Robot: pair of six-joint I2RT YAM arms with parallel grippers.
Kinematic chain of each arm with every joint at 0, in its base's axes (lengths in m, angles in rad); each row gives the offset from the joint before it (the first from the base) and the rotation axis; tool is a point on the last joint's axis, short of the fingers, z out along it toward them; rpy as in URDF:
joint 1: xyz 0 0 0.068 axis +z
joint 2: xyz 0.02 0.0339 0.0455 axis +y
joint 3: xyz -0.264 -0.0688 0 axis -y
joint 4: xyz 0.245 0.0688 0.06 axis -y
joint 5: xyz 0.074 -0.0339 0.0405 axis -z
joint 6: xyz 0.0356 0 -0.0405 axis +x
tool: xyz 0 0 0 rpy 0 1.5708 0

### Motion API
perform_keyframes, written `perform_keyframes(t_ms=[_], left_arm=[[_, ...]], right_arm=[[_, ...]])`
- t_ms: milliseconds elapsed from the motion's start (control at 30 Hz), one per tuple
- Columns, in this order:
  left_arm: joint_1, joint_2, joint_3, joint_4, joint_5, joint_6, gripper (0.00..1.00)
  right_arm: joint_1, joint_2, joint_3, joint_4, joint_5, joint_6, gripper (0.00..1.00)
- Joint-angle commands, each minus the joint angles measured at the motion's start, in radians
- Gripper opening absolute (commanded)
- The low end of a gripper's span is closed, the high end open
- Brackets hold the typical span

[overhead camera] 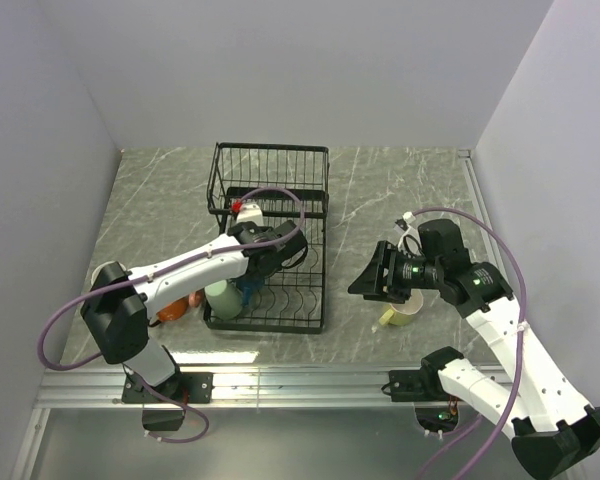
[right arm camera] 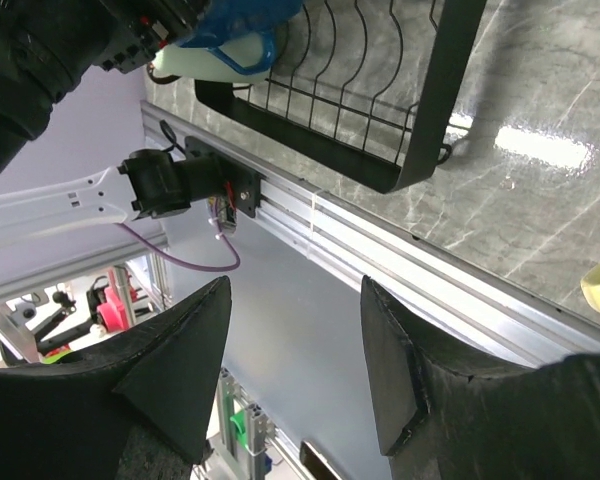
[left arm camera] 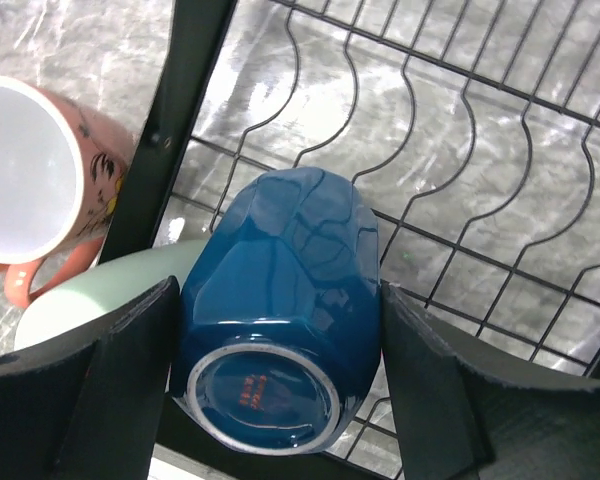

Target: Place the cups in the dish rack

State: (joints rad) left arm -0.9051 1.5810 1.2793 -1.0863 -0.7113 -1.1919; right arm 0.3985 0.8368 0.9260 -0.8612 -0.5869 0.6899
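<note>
The black wire dish rack stands mid-table. My left gripper reaches into its flat tray section and is shut on a blue cup, held bottom-up between the fingers over the rack's near-left corner. A pale green cup sits in the rack right beside it and also shows in the left wrist view. An orange cup lies on its side on the table just left of the rack. My right gripper is open and empty above the table; a yellow-green cup lies under it.
The white and red part of my left arm's wrist sits by the raised basket section. The rack's frame corner and the table's metal front rail show in the right wrist view. Grey walls close in left, back and right.
</note>
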Motion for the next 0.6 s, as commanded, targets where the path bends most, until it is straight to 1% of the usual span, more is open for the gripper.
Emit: perform_keyframes(t_ms=[0, 33, 100, 133, 233, 300, 367, 567], left_arm=[[0.029, -0.013, -0.015, -0.081, -0.030, -0.038, 0.34], [0.029, -0.012, -0.015, -0.084, -0.025, -0.046, 0.46], [0.029, -0.012, -0.017, -0.096, -0.022, -0.054, 0.59], [0.029, -0.013, -0.020, -0.101, -0.017, -0.061, 0.69], [0.029, -0.022, -0.023, -0.113, -0.013, -0.074, 0.84], [0.029, -0.033, -0.023, -0.115, -0.007, -0.078, 0.91], [0.029, -0.042, -0.024, -0.118, 0.003, -0.081, 0.99], [0.025, -0.073, 0.011, -0.145, 0.013, -0.087, 0.99]], right_arm=[[-0.006, -0.018, -0.003, 0.021, 0.002, -0.001, 0.61], [-0.006, -0.018, -0.004, 0.024, 0.001, -0.001, 0.61], [-0.006, -0.012, -0.004, 0.027, -0.002, -0.001, 0.61], [-0.006, -0.007, -0.006, 0.031, -0.002, -0.003, 0.61], [-0.006, -0.004, -0.009, 0.036, -0.004, -0.004, 0.61], [-0.006, -0.001, -0.010, 0.036, -0.002, -0.006, 0.61], [-0.006, -0.001, -0.012, 0.036, -0.001, -0.007, 0.61], [-0.006, -0.002, -0.009, 0.022, 0.028, -0.026, 0.61]])
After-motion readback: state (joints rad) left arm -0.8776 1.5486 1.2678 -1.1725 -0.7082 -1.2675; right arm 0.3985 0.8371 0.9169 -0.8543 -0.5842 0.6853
